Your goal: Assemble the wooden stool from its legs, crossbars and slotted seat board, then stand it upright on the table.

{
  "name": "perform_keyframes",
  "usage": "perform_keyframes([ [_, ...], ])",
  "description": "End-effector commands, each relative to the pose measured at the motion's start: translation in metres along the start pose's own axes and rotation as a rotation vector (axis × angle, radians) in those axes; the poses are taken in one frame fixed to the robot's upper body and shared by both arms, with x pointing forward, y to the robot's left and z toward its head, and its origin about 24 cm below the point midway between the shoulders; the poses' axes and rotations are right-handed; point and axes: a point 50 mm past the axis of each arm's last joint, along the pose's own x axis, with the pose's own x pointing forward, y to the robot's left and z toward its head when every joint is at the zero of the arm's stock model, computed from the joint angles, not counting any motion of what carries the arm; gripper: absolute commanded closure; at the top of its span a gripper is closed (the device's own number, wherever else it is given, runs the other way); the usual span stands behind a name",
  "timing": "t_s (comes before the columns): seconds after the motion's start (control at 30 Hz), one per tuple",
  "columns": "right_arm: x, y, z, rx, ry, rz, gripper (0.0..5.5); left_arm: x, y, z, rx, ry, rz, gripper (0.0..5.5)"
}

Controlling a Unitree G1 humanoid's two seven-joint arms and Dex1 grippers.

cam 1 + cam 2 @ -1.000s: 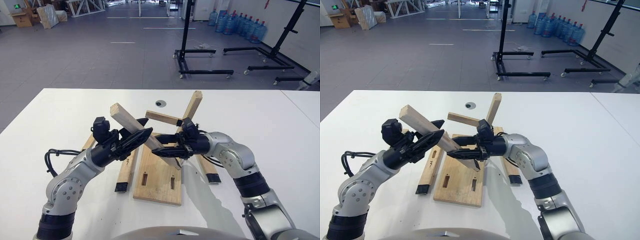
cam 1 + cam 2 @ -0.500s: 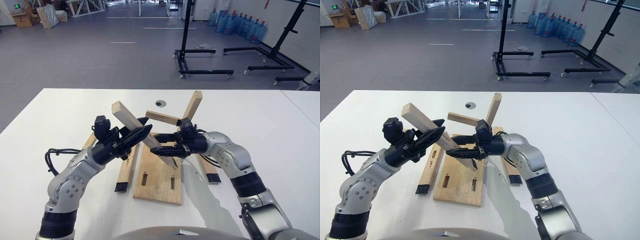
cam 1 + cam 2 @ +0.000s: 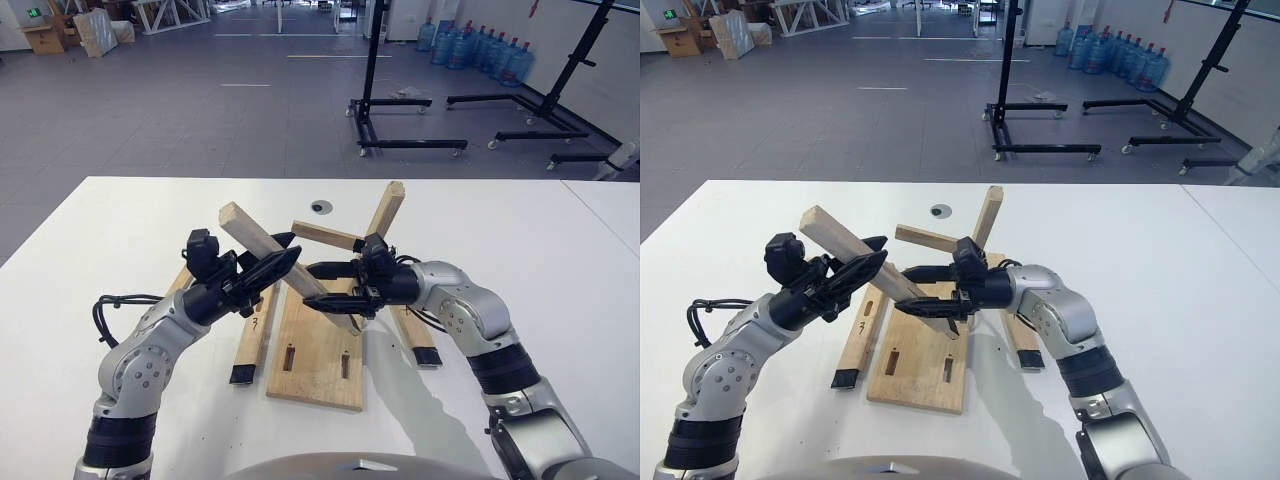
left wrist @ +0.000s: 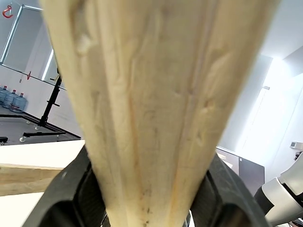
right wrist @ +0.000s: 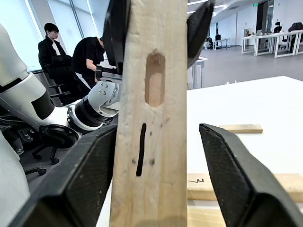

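My white table (image 3: 120,230) carries a seat board (image 3: 318,368) lying flat, a leg (image 3: 250,345) just left of it, a second leg (image 3: 420,348) just right

Workshop hall, wheeled stands (image 3: 415,143), water jugs (image 3: 487,55)

We see bright, even light throughout. The white table (image 3: 120,230) glares almost featureless, and the grey floor (image 3: 200,110) carries pale reflections at the top of the frame. In the left wrist view, the stool leg (image 4: 156,94) is softly lit against a washed-out wall (image 4: 272,94) behind it.
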Motion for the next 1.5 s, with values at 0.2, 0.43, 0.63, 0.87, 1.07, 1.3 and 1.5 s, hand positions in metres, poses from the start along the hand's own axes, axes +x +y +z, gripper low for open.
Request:
perform_keyframes([
  [0.2,-0.014,-0.004,0.005,-0.054,0.044,-0.079,1.00,-0.024,0.017,0.044,0.184,0.002,0.080,3.47],
  [0.43,-0.016,-0.002,0.030,-0.163,0.028,-0.070,1.00,-0.043,0.032,0.062,0.337,0.038,0.198,3.47],
  [0.63,-0.019,0.009,0.079,-0.285,-0.059,-0.033,1.00,-0.035,0.052,0.058,0.568,0.059,0.264,3.47],
  [0.87,-0.026,0.003,0.127,-0.435,-0.136,-0.110,1.00,-0.020,0.082,0.055,0.774,0.178,0.265,3.47],
  [1.07,-0.028,-0.020,0.144,-0.458,-0.203,-0.246,1.00,-0.010,0.086,0.045,0.624,0.204,0.041,3.47],
  [1.3,-0.020,-0.025,0.148,-0.447,-0.190,-0.201,1.00,-0.023,0.088,0.058,0.458,0.214,-0.061,3.47],
  [1.5,-0.020,-0.027,0.150,-0.439,-0.161,-0.181,1.00,-0.021,0.086,0.052,0.420,0.228,-0.127,3.47],
])
